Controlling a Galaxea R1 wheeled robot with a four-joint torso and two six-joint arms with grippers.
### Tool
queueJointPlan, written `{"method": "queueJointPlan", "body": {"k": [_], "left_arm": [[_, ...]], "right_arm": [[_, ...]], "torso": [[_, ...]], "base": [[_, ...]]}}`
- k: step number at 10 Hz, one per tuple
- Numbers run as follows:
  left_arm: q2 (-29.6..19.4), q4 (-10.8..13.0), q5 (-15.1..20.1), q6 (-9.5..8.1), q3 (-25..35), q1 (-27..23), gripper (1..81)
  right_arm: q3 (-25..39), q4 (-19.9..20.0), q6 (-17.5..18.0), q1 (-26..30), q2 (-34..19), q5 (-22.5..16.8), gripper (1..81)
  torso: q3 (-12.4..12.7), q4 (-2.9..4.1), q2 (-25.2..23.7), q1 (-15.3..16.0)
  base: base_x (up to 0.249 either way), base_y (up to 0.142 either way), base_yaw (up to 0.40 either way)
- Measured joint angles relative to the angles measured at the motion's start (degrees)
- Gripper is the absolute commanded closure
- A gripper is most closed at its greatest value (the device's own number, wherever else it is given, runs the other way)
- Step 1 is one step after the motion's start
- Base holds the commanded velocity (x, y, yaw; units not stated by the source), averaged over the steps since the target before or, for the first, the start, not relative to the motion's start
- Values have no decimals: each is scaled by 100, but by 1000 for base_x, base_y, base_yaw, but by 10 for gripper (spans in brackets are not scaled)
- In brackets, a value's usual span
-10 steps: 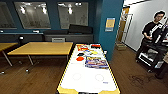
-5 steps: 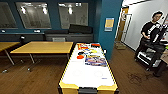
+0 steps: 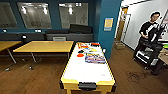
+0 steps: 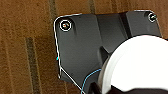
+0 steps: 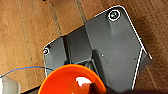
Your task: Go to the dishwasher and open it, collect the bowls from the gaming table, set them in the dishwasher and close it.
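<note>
Office break room: game table [image 3: 87,66], tables, sofa [image 3: 70,33].

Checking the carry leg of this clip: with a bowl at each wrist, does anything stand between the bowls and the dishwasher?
That cannot be settled: the dishwasher is not visible. The white bowl and orange bowl hang over wood floor. Directly ahead stands a yellow-edged game table, with a wooden table to its left.

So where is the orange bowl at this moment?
The glossy orange bowl shows large in the right wrist view, close against the robot's dark plate, above brown wood-plank floor. Whether the gripper's fingers clamp it can't be made out.
</note>
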Motion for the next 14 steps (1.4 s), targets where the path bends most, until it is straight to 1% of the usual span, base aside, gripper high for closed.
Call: {"method": "queueJointPlan", "body": {"k": [5, 8, 11, 12, 14], "left_arm": [[85, 0, 0, 2, -76, 16, 811], [158, 0, -6, 2, -183, 27, 811], [163, 0, -1, 22, -211, 46, 811], [161, 0, 0, 80, -211, 60, 811], [161, 0, 13, 105, -211, 127, 811]], "right_arm": [[-35, -1, 0, -17, 7, -52, 811], [-93, -12, 0, -17, 134, -61, 811], [-328, -23, 0, -17, 162, -63, 811], [-328, -45, 0, -22, 195, -73, 811], [-335, -105, 0, -50, 236, -98, 811]], "torso": [[0, 0, 0, 0], [0, 0, -2, 0], [0, 0, -2, 2], [2, 0, -4, 0], [2, 0, -9, 0]], "base": [[-140, 0, 0], [-144, 0, 0], [-136, 0, 0], [-72, 0, 0], [0, 0, 0]]}}
